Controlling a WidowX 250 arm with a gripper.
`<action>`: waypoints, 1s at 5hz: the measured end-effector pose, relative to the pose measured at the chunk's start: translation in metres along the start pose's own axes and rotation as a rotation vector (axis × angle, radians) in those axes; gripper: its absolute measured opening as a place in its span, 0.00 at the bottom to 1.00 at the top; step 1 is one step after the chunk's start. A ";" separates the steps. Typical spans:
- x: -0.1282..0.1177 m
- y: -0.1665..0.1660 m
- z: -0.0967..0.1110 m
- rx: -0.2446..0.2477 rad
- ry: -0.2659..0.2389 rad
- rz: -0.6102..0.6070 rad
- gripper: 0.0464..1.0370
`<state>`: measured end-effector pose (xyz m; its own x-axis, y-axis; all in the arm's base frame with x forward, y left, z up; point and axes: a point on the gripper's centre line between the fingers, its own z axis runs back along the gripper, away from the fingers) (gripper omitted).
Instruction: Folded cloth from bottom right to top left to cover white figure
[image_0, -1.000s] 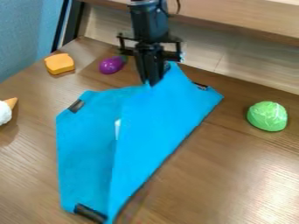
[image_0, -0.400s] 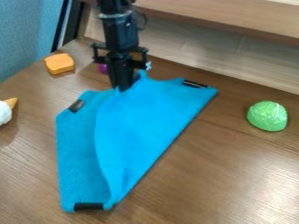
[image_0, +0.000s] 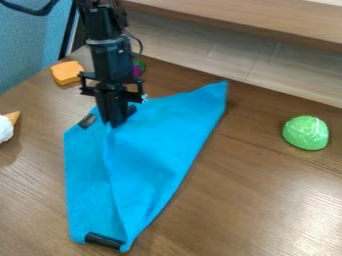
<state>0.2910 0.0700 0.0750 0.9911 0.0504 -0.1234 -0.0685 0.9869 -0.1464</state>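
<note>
The cloth (image_0: 153, 155) lies half folded on the surface's (image_0: 267, 195) left side. Its flap is pinched in the gripper's (image_0: 115, 124) closed jaws by the far left corner, presumably so the figure is kept covered.

Arm (image_0: 110, 52) upright, jaws clamped, downward

Wooden table (image_0: 247, 200) with cloth (image_0: 157, 160), orange block (image_0: 66, 72), purple toy (image_0: 137, 70), green cabbage (image_0: 306, 133), cone (image_0: 13, 117)
</note>
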 end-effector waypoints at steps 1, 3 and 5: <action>-0.007 0.012 -0.005 0.005 0.006 0.023 0.01; -0.011 0.034 -0.004 0.047 0.002 0.049 0.17; -0.003 0.028 -0.006 0.086 0.001 -0.010 0.75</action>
<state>0.2856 0.0966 0.0649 0.9916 0.0406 -0.1231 -0.0486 0.9968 -0.0627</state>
